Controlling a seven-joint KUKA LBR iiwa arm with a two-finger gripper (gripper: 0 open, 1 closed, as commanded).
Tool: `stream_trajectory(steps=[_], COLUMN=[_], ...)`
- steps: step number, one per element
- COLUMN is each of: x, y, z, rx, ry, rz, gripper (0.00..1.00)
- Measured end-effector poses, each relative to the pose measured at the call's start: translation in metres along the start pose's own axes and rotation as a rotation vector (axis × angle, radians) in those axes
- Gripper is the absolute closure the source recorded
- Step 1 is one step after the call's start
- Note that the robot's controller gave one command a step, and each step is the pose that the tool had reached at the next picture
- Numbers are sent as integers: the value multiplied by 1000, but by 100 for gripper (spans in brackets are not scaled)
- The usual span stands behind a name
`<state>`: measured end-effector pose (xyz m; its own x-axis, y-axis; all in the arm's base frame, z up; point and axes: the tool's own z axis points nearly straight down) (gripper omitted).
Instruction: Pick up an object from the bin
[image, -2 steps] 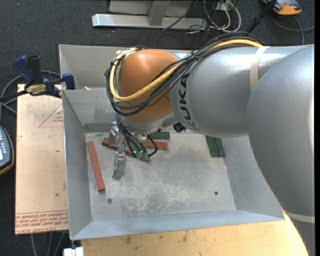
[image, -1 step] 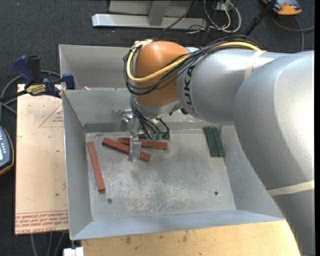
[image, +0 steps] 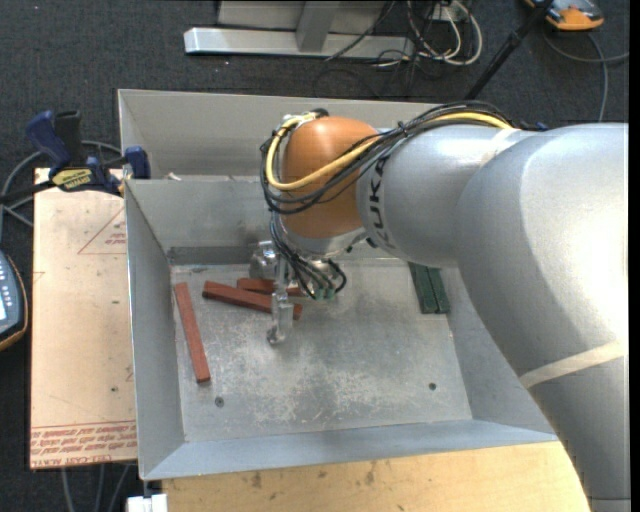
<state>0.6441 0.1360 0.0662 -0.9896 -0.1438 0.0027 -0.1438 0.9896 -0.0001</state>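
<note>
one long reddish-brown stick (image: 193, 332) front left in the bin (image: 150, 300); claw (image: 278, 325) mid-bin, low over the floor, wide or narrow cannot be told; two shorter sticks (image: 232, 293) crossed just behind it; green block (image: 432, 288) far right.

bin (image: 150, 300) grey | sticks (image: 192, 332) red-brown | block (image: 431, 289) dark green | wrist cover (image: 325, 170) orange | arm (image: 480, 200) silver
</note>
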Motion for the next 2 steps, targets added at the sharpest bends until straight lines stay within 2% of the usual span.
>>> stream_trajectory(steps=[1,2], x=[-2,26], y=[2,11], z=[-4,-151], rx=[-2,-1], ry=[-5,-13], rz=[-2,-54], gripper=[100,100])
